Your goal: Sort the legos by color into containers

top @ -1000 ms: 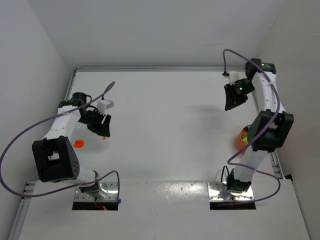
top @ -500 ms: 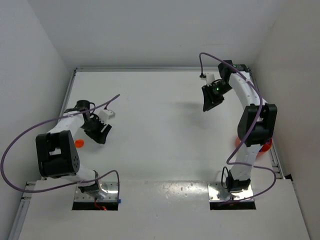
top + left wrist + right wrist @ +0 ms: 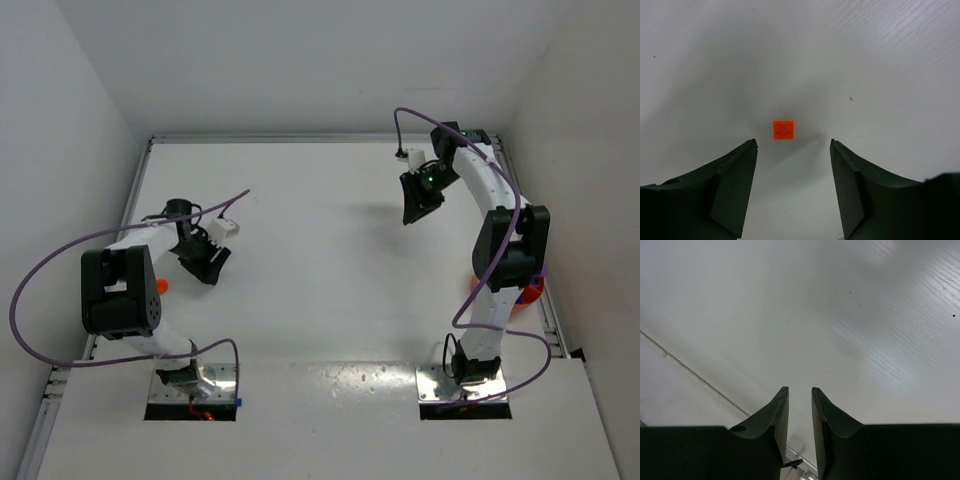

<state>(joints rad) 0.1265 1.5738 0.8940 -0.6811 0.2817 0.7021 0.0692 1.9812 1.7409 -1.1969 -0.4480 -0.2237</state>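
Note:
A tiny orange lego brick [image 3: 783, 130] lies on the white table just ahead of my left gripper [image 3: 793, 145]. That gripper is open and empty, one jaw on each side of the brick's line, low over the table at the left [image 3: 205, 262]. In the top view the brick is hidden under the gripper. My right gripper [image 3: 799, 389] is all but shut with nothing in it, hanging over bare table at the far right [image 3: 413, 207]. The orange bowl [image 3: 532, 289] shows only as slivers behind the right arm. Blue pieces show in the bowl.
Another small orange piece [image 3: 160, 285] lies beside the left arm's elbow. White walls close the table on the left, back and right. A purple cable loops from each arm. The table's seam with the wall [image 3: 685, 371] runs past the right gripper.
The right arm has swung from above the bowl towards the table's far middle. The left gripper has dropped closer over the small orange brick, which it now covers from above.

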